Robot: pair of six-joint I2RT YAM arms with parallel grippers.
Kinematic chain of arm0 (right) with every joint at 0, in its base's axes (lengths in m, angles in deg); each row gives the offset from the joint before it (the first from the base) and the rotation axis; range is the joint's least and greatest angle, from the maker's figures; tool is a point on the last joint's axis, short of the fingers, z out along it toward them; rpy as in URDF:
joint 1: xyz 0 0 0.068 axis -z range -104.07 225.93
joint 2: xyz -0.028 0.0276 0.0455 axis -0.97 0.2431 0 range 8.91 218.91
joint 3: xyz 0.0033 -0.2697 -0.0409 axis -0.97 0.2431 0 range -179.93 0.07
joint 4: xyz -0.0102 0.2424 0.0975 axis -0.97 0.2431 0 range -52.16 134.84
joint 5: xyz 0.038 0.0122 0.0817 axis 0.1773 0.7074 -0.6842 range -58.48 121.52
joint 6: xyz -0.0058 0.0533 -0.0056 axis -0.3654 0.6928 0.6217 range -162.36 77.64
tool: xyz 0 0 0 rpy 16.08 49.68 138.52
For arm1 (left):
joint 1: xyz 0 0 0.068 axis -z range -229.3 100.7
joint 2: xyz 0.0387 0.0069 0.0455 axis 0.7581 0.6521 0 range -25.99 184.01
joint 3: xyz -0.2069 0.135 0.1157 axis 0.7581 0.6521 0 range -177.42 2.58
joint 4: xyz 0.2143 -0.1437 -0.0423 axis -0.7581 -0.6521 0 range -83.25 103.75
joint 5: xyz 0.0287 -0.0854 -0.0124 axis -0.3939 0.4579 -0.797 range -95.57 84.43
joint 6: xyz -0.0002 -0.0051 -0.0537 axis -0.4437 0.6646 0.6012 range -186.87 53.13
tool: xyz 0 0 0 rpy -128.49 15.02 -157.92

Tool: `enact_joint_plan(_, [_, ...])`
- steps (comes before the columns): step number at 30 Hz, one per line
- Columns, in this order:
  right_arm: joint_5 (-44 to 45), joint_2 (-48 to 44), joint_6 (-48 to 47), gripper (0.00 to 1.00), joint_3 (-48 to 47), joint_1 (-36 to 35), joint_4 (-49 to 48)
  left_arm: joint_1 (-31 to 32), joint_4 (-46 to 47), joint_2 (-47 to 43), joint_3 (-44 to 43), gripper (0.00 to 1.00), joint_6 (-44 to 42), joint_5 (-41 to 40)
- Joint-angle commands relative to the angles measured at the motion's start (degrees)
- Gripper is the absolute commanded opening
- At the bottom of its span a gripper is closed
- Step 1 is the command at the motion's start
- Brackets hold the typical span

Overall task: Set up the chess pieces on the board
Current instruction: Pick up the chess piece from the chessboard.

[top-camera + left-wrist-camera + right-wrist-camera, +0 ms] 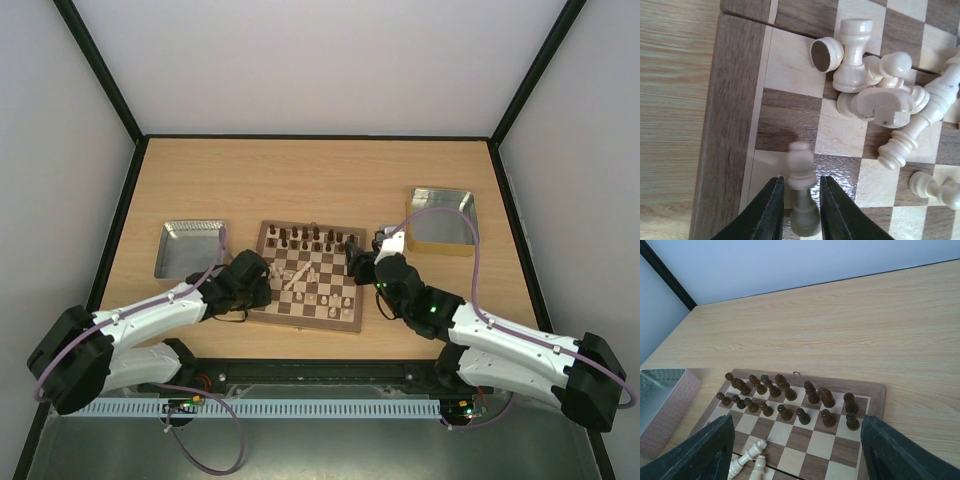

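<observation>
Left gripper (801, 181): at the bottom centre of the left wrist view, jaws narrow, closed about a cream pawn (800, 160) and seemingly holding it, though the pawn is blurred.
Pawn's axis: runs up the frame, head away from the jaws, base down between the fingers (771, 210).
Pawn's place: over the board (725, 125) near its brown border. A dark smear on the squares above and to the left of it looks like its shadow, so it probably hangs clear of the wood.
Turning relation: open squares lie straight under and just left of the pawn. The move likely needs only a straight descent with the axis kept as it is.
Fallen chess pieces (885, 95): a tumbled cream heap at the upper right of that view, one rook (855, 55) upright beside it, apart from the jaws.
Nearer arm: the left, judging from the top view, since the heap lies on its side of the board.
Dark chessmen (785, 395): standing in two rows along the far edge.
Right gripper (797, 422): jaws wide with nothing between them, at the board's right side.
</observation>
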Motion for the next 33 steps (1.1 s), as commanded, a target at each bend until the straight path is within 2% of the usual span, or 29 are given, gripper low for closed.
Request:
enact_joint_plan(1, [0.5,0.5,0.7,0.68,-0.4,0.1,-2.3,-0.3,-2.8,1.2,-2.0,0.22,-1.5,-0.5])
enact_joint_plan(5, [0.4,0.6,0.8,0.68,-0.4,0.1,-2.4,-0.3,-4.1,1.7,-2.3,0.21,-2.4,-0.3])
enact_joint_plan(9, [-0.9,0.8,1.0,0.68,-0.6,0.1,-2.6,-0.3,-6.0,3.2,-3.0,0.29,-3.9,0.3])
enact_joint_plan(17, [-3.2,2.5,3.3,0.68,-1.0,0.1,-2.6,0.8,-10.6,6.7,-4.2,0.27,-6.5,1.7])
enact_joint_plan(26, [-4.1,3.7,4.2,0.67,-1.0,0.1,-3.2,3.1,-15.0,8.4,-6.2,0.30,-6.7,0.1])
enact_joint_plan(30, [-4.2,3.8,4.4,0.67,-1.0,0.2,-3.2,3.8,-15.6,8.9,-7.1,0.29,-7.0,-0.2])
enact_joint_plan(33, [-4.4,3.8,4.5,0.67,-0.8,0.1,-3.4,4.0,-15.3,9.7,-7.0,0.22,-7.2,-0.4])
